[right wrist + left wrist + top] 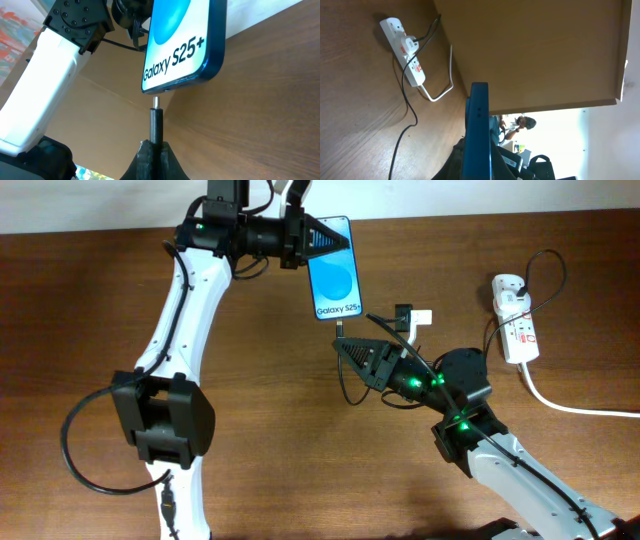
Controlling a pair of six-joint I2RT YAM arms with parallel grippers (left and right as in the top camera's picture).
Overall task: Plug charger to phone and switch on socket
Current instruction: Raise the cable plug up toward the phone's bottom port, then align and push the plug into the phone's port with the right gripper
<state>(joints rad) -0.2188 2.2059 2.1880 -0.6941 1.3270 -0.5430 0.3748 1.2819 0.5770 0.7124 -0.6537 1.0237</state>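
the plugging step is in hand: the right hand (153,151) is pinching shut on the charger (156,122) just behind its metal tip, which is sitting just under the bottom port of the phone (182,45), not yet in. the left hand (325,238) is clamping the phone's top end, holding it off the table (250,430). the next move likely calls for a short straight push, then reaching the socket (514,320), well apart to the right.

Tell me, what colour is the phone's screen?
Blue, with Galaxy S25+ written near the bottom. The phone shows it best in the overhead view.
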